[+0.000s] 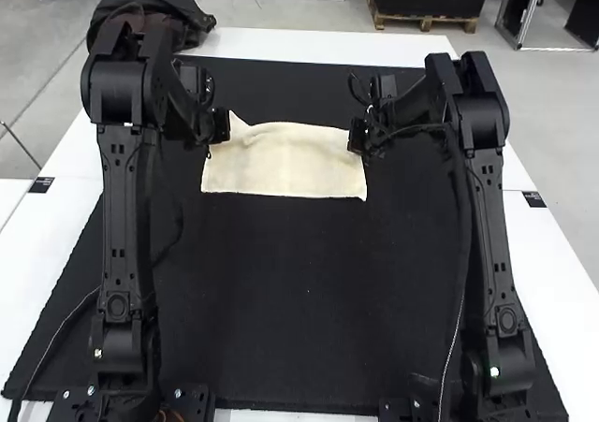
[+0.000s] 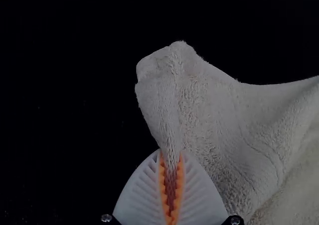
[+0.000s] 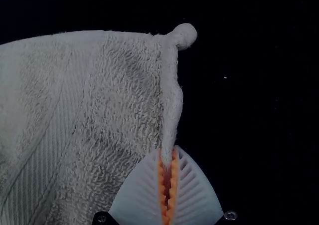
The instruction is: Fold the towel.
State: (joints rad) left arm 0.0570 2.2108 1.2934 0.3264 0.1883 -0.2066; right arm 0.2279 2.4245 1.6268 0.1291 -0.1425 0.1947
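White table [image 1: 309,46] is carrying a big black mat [image 1: 281,300], which is covering most of its middle. Left arm [image 1: 122,216] is standing at the left, right arm [image 1: 491,225] at the right, both reaching toward the far part of the mat. Cream towel [image 1: 285,165] is lying on the far half of the mat, between the two grippers. It's spreading as a wide rectangle: near edge running fairly straight, far edge humping a little, far-left corner peaking up. Can't tell how many layers are lying there. Black bag [image 1: 178,6] is sitting at the table's far-left corner, partly behind the left arm. Left gripper [image 1: 220,125] is working at the towel's left side, toward the far corner; right gripper [image 1: 357,135] is sitting at the right side. In its wrist view the left gripper [image 2: 171,154] is staying shut, orange pads [image 2: 162,185] pinching a narrow gather of towel, with a blunt corner sticking out past the tips. Right gripper [image 3: 168,150] is also staying shut, its pads [image 3: 173,185] gripping a thin, rolled-looking side edge that's ending in a small knob. A ribbed band [image 3: 50,140] is crossing the cloth beside it.
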